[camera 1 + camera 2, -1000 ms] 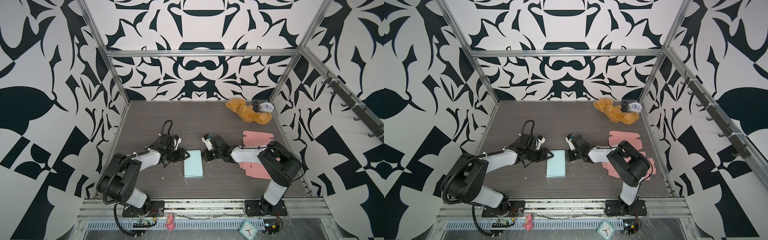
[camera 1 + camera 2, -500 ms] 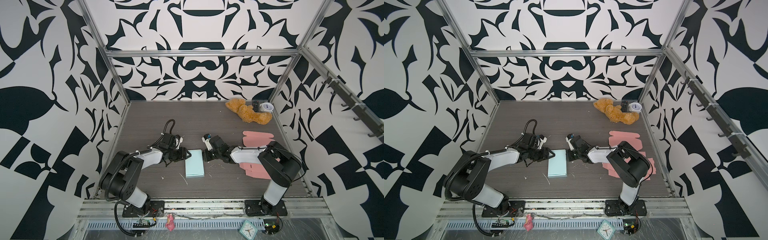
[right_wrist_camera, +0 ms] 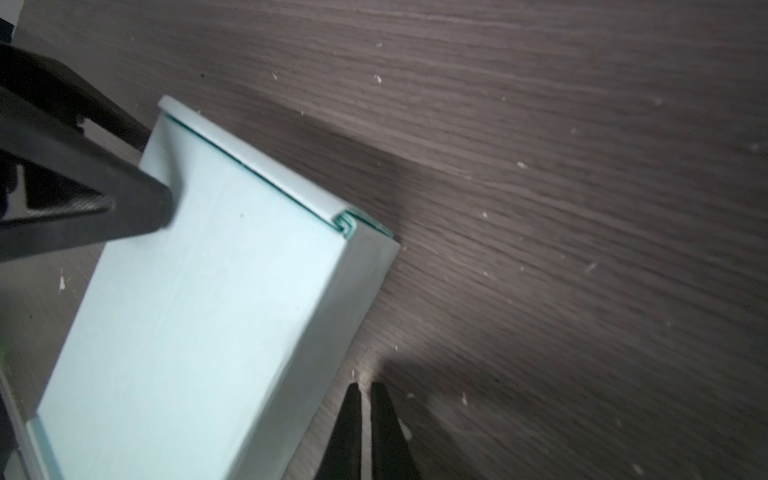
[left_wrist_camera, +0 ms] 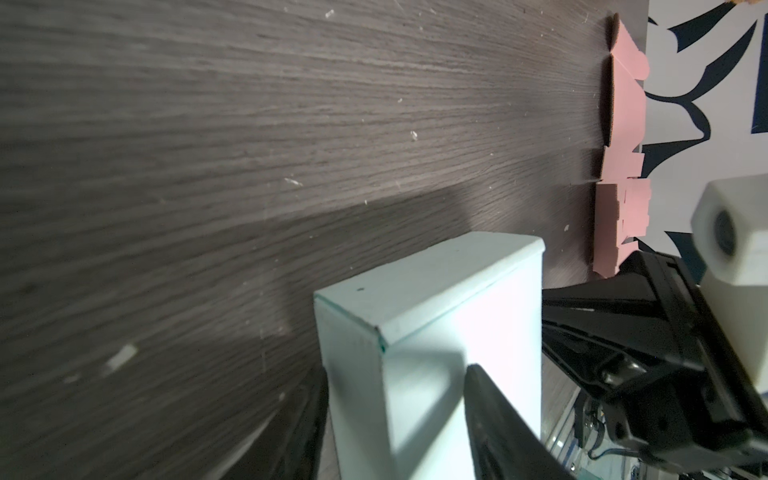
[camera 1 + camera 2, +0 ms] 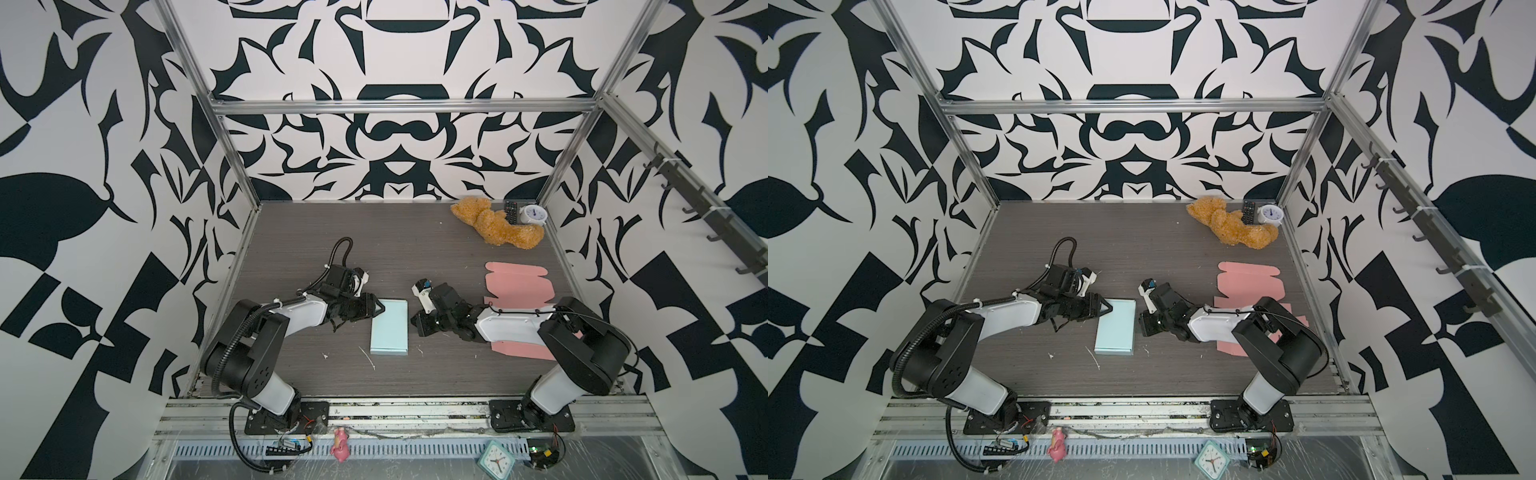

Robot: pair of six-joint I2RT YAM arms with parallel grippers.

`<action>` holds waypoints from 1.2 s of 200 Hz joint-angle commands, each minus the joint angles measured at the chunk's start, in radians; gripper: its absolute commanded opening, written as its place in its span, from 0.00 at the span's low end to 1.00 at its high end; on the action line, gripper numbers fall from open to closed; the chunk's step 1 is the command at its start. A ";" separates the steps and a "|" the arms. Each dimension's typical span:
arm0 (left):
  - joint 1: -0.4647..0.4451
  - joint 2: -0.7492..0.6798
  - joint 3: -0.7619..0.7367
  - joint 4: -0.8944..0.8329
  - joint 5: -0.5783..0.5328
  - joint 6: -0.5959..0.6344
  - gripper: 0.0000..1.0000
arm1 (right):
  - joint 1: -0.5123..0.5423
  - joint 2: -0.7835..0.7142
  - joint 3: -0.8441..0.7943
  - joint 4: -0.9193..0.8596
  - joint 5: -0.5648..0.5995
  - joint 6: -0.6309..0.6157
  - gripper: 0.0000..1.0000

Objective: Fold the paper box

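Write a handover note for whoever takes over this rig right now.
Left tool: jaws apart astride the far-left corner of the light blue box; real grip or not, cannot tell.
Right tool: all but shut, empty, low over the table beside the box's right side.
Box: lies flat mid-table, closed on every side that shows.
Done: folding looks finished.
Left: free the left tool, back both tools away. One pink blank lies unfolded at the right, if it counts.

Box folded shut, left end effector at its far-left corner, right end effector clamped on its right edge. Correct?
No. The right end effector isn't clamped on the box; the right wrist view shows it empty beside that edge, over the table. The rest holds.
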 commanded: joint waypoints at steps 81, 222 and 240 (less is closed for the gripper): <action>-0.083 -0.432 -0.144 -0.210 -0.109 -0.051 0.68 | -0.018 -0.093 0.229 -0.299 0.025 -0.206 0.58; -0.402 -0.591 -0.237 -0.290 -0.179 -0.215 0.71 | -0.036 0.245 0.558 -0.321 -0.217 -0.220 0.83; -0.417 -0.561 -0.256 -0.230 -0.173 -0.235 0.71 | -0.036 0.266 0.565 -0.319 -0.242 -0.213 0.83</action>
